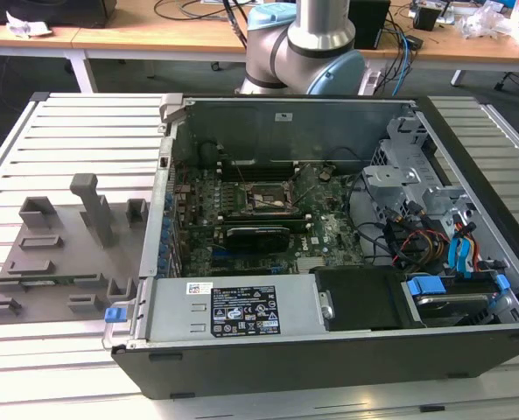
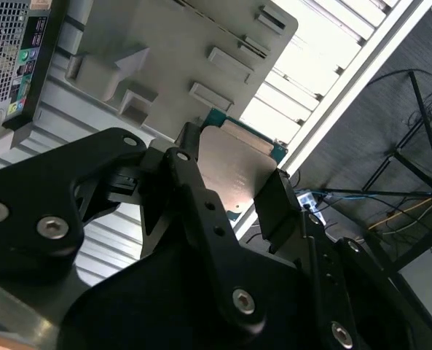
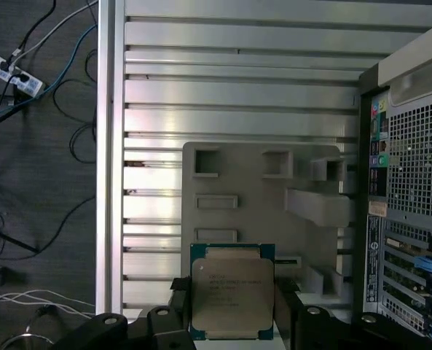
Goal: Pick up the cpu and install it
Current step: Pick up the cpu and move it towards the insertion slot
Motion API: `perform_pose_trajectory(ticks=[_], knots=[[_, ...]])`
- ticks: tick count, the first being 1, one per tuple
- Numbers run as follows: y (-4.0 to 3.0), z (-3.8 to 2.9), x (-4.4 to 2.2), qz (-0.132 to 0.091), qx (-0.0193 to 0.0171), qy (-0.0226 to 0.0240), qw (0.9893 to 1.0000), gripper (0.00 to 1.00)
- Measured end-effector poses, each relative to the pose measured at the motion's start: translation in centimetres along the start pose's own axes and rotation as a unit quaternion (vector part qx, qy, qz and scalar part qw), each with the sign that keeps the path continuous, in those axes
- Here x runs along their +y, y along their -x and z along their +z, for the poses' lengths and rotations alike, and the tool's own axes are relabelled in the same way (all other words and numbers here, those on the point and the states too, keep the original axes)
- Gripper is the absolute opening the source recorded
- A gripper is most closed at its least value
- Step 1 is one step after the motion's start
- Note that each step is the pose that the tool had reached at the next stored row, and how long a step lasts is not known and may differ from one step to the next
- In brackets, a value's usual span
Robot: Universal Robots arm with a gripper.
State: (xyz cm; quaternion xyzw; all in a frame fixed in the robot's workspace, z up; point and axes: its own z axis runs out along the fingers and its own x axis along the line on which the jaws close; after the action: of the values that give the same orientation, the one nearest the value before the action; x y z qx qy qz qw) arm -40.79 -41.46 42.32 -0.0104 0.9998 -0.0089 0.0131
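Chip: Your arm's claw [image 3: 232, 310] held the cpu [image 3: 232, 288] pinched by two opposite edges. Its metal top faced the first wrist camera, high above the table.
Claw: The fingers [image 2: 277, 203] were pressed against the chip's sides in both wrist views, with no gap that you could make out.
Done: The pick-up looked complete; the chip appeared raised clear of the fixture and carried by the claw.
Left: The whole installation. The socket [image 1: 263, 199] inside the case looked unfilled in the exterior view, a dark square within its frame.
Edges: The case's side wall [image 1: 158, 219] stood between the fixture and the socket, rising above the board. The rear panel ran close beside the chip in the first wrist view.
Room: The slatted table [image 1: 31, 131] lay open outside the case, on the fixture's side. Inside, a black card [image 1: 259, 232] sat just beside the socket, and a tangle of cables [image 1: 399, 236] lay near it toward the case's far side.
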Motion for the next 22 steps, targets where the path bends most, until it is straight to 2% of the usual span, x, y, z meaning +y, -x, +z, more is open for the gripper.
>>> perform_pose_trajectory(ticks=[2, 3, 4, 8, 18, 22], knots=[[0.38, 0.02, 0.00, 0.000, -0.0001, 0.0000, 1.0000, 0.55], [0.89, 0.03, 0.01, 0.000, 0.0000, -0.0002, 1.0000, 0.55], [1.77, 0.06, 0.05, 0.000, -0.0001, -0.0004, 1.0000, 0.55], [3.74, 0.16, 0.07, 0.000, 0.0000, -0.0006, 1.0000, 0.55], [5.70, 0.31, 0.03, 0.000, 0.0003, -0.0006, 1.0000, 0.55], [7.38, 0.38, 0.01, 0.000, 0.0003, -0.0011, 1.0000, 0.55]])
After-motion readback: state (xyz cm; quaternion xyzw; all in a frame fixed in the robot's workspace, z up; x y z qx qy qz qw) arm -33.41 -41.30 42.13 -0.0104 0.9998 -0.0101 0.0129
